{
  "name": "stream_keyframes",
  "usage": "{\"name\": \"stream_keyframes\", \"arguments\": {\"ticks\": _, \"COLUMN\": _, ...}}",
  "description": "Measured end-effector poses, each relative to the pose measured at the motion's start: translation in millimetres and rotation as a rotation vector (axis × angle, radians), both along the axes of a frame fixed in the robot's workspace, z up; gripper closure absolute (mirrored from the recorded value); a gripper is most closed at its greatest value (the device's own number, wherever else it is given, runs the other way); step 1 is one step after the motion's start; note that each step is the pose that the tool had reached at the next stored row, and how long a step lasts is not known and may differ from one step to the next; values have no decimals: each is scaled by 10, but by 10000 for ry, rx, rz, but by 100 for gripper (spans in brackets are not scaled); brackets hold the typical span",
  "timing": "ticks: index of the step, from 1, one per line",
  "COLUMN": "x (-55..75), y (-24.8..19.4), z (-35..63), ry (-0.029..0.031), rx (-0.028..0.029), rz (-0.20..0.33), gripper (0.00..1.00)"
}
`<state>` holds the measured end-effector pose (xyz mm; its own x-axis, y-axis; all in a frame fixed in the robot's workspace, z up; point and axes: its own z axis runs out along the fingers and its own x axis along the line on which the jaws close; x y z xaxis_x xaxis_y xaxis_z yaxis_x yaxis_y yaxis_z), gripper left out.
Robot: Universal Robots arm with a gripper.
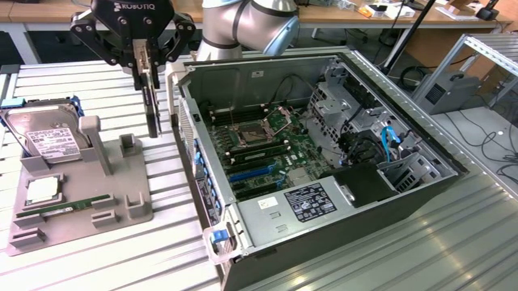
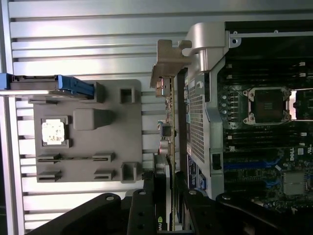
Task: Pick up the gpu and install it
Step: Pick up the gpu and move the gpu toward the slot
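Observation:
The gpu (image 1: 153,115) hangs edge-down from my gripper (image 1: 145,76), which is shut on its top edge. It is a thin dark card, in the air between the grey parts holder (image 1: 81,200) and the open computer case (image 1: 364,242). It is beside the case's rear wall and outside the case. In the wrist view the gpu (image 2: 169,112) shows edge-on, with its silver end bracket (image 2: 168,61) at the far end. My gripper (image 2: 166,193) clamps it, right next to the case's perforated rear panel (image 2: 195,122). The motherboard (image 1: 267,145), with a blue slot (image 1: 251,174), lies exposed inside the case.
The holder carries a silver hard drive (image 1: 48,139) standing upright, a processor chip (image 1: 42,190) and a narrow green memory stick (image 1: 60,209). Everything rests on a slatted aluminium table (image 1: 121,267). Cables and drive cages (image 1: 380,139) fill the case's side at the exterior view's right.

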<state>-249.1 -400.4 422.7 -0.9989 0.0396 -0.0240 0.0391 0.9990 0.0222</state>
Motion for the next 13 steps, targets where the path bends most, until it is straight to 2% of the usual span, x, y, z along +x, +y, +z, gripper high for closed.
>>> {"name": "stream_keyframes", "arguments": {"ticks": 13, "x": 67, "y": 0, "z": 0, "ry": 0, "rx": 0, "rz": 0, "gripper": 73}}
